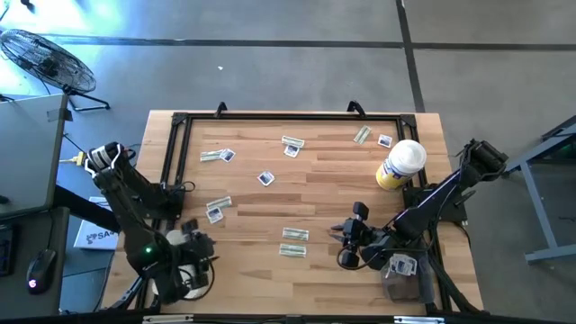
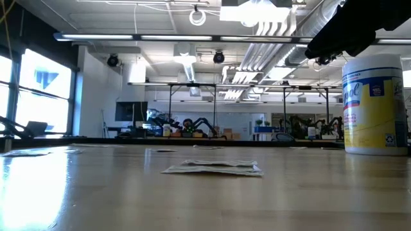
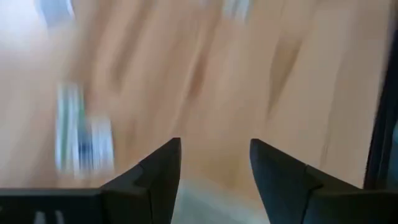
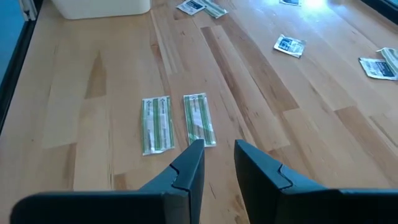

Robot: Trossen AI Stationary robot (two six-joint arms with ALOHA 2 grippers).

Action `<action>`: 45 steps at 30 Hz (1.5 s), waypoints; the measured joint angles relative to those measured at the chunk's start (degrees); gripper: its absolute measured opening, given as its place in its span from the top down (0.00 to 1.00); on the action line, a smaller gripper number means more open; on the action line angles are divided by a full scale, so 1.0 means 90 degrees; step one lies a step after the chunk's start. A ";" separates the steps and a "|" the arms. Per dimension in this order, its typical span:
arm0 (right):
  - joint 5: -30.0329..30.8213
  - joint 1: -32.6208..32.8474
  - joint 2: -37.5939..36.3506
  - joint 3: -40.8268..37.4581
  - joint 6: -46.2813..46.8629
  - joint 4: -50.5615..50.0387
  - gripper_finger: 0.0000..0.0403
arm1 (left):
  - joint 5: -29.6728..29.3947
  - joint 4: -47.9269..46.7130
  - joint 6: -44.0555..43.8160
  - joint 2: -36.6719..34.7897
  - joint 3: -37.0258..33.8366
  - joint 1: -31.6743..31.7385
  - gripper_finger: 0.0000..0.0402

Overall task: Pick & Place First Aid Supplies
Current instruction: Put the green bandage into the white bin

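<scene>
The first aid supplies lie flat and scattered on the wooden table (image 1: 315, 193). Two pale green strips (image 1: 293, 242) lie side by side near the front; in the right wrist view they are the left strip (image 4: 156, 124) and the right strip (image 4: 199, 118). My right gripper (image 1: 337, 236) (image 4: 219, 149) hovers just short of them, open, with nothing between its fingers. My left gripper (image 1: 191, 238) (image 3: 214, 152) is at the front left above the table, open and empty. A strip with a white square (image 1: 218, 209) lies beyond it.
A yellow bottle with a white cap (image 1: 400, 165) (image 2: 376, 106) stands at the right. A white bin (image 1: 173, 281) (image 4: 99, 7) sits at the front left and a clear container (image 1: 401, 273) at the front right. More packets (image 1: 217, 155) (image 1: 291, 144) (image 1: 362, 135) lie toward the far edge.
</scene>
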 joint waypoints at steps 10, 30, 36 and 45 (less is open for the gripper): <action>-0.0174 0.0046 0.0000 0.0000 -0.0086 0.0128 0.80 | -0.1461 0.2929 0.1863 0.0081 -0.0958 0.0969 0.53; -0.0265 0.0386 0.0000 -0.0002 -0.0219 0.0321 0.80 | 0.0614 0.8718 0.5367 0.2549 -0.2021 0.3662 0.53; -0.0160 0.0452 0.0000 -0.0002 -0.0216 0.0338 0.80 | 0.0831 0.9030 0.5405 0.2989 -0.2013 0.3872 0.53; -0.0109 0.0449 0.0000 -0.0002 -0.0236 0.0330 0.80 | 0.0861 0.8963 0.5495 0.3108 -0.1988 0.3866 0.60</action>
